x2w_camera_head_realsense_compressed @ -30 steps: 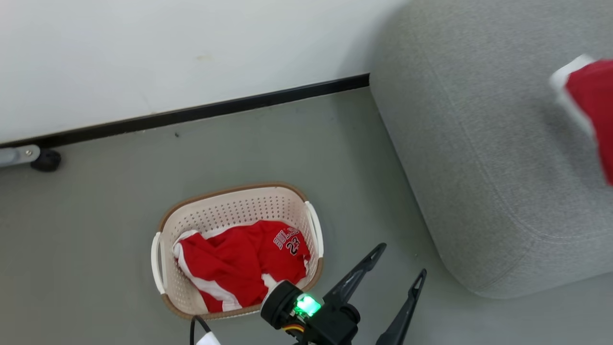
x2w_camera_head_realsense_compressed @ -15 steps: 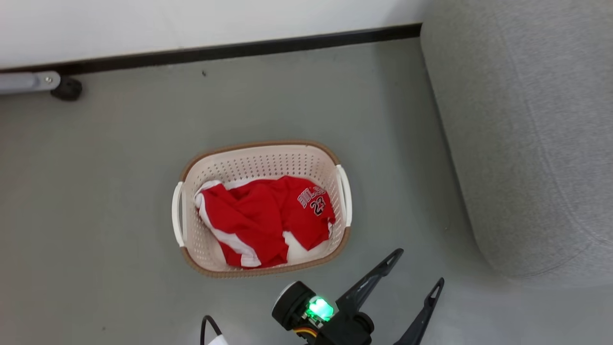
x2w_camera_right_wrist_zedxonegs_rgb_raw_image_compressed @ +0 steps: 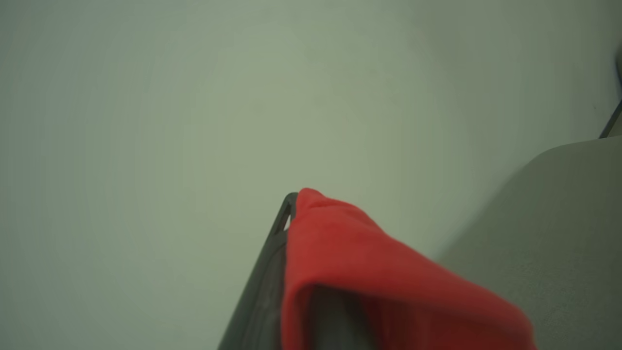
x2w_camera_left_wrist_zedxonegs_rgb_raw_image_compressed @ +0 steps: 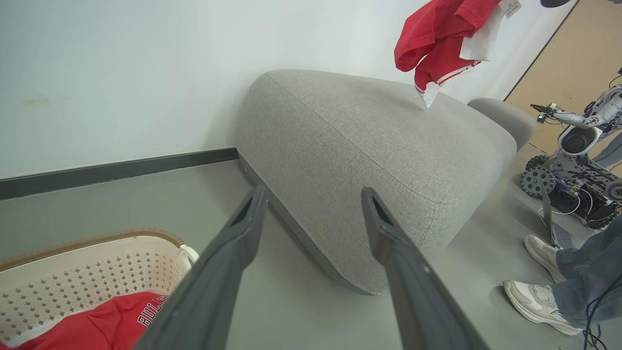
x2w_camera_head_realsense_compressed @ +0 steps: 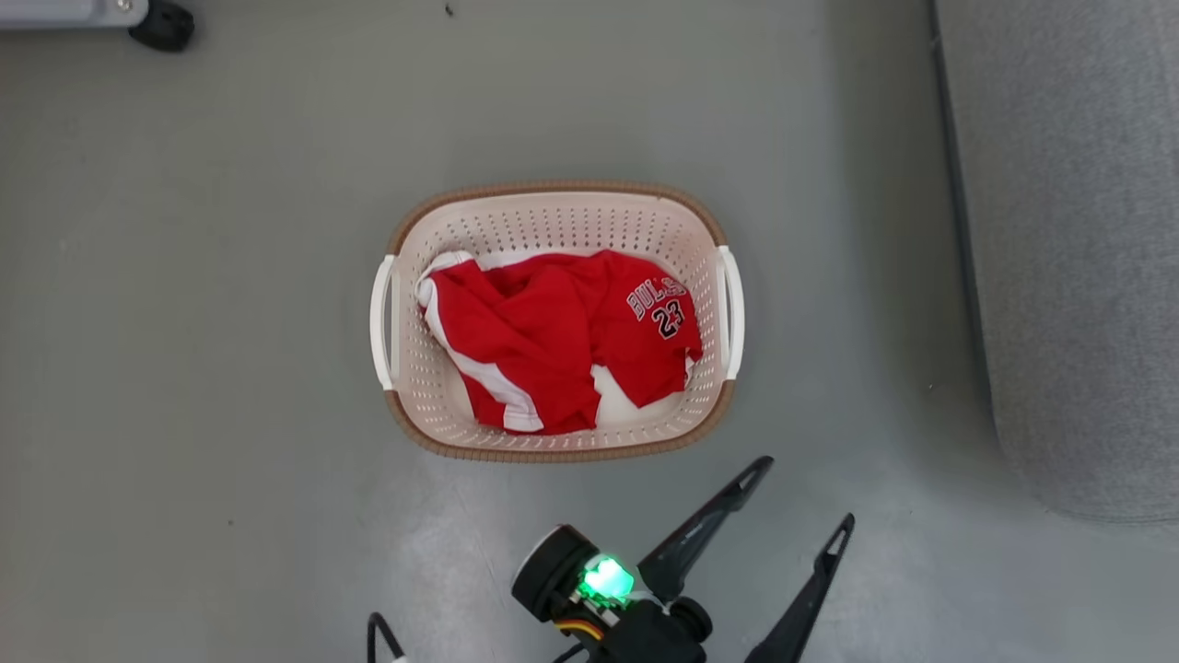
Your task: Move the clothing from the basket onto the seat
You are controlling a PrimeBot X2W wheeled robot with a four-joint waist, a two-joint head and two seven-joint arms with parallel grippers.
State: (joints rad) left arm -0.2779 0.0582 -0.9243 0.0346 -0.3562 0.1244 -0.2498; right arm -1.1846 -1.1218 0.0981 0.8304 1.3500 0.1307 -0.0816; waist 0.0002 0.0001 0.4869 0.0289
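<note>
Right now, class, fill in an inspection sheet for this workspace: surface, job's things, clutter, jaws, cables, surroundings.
Surface: smooth grey floor.
Job's things: red jersey crumpled inside the basket; sofa to its right; second red garment hanging over the sofa.
Clutter: black caster on a grey bar, far left corner.
Jaws: left jaws open, holding nothing, near the basket; right jaws shut on the second red garment.
Cables: black loop by the left wrist; loose wires beside another robot.
Surroundings: white wall, dark skirting; a person's shoes past the sofa.
</note>
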